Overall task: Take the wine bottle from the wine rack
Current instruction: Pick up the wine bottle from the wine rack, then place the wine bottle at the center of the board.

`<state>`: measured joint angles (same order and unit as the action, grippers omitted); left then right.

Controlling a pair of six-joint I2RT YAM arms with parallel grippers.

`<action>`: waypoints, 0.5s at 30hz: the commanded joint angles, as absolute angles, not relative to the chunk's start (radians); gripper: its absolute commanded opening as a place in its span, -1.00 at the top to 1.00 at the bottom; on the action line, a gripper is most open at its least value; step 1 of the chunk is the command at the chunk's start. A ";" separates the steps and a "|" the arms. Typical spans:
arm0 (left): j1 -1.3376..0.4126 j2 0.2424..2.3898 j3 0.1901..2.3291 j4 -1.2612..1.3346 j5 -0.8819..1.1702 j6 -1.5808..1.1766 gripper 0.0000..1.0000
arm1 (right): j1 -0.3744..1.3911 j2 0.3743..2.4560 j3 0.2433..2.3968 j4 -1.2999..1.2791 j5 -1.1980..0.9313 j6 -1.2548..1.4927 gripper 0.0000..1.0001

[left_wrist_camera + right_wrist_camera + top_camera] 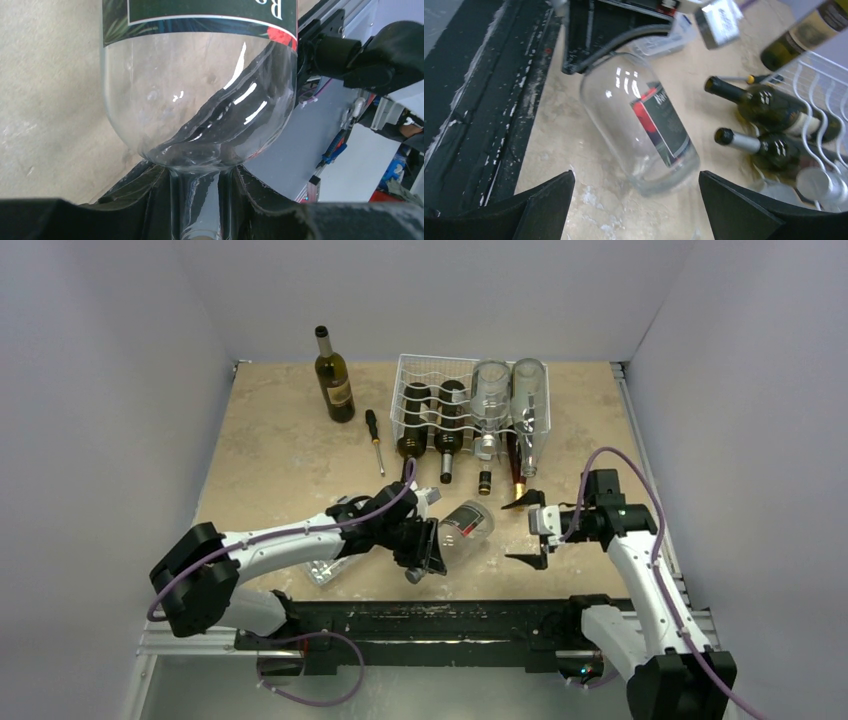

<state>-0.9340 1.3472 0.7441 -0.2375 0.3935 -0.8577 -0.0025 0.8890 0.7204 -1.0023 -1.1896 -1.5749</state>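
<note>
**A:** Where are we seeing the clear glass wine bottle with the red and dark label?

**B:** We are seeing it off the white wire wine rack, lying tilted well in front of the rack's near side, with its base pointing back towards the rack. We are not managing to tell whether the base is touching the beige stone-patterned table.

**A:** And what is holding it?

**B:** The left gripper is pinching it by the neck. In the left wrist view we are watching the black fingers pressing in on either side of the neck, just below the shoulder.

**A:** How are we describing the right gripper?

**B:** Its jaws are standing spread wide with nothing between them. It is hovering in front of the rack's right half, just beside the bottle's base, and we are seeing a gap between them.

**A:** What is lying in the rack?

**B:** We are counting dark glass bottles in its left lanes, necks poking out of the near side, and clear glass bottles in its right lanes.

**A:** Anything else near it?

**B:** A dark green glass bottle is standing upright left of the rack, and a black-handled screwdriver is lying between the two. A clear plastic box is sitting well in front of the rack, partly under the left arm.
</note>
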 commanded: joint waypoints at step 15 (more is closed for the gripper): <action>-0.962 1.481 0.900 0.129 0.595 -0.974 1.00 | 0.378 0.963 0.643 -0.624 -0.867 -1.349 -0.98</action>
<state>-0.9539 1.4883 0.8040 -0.1123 0.4938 -0.9592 0.3420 0.9585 0.6647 -0.7036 -0.9417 -1.3930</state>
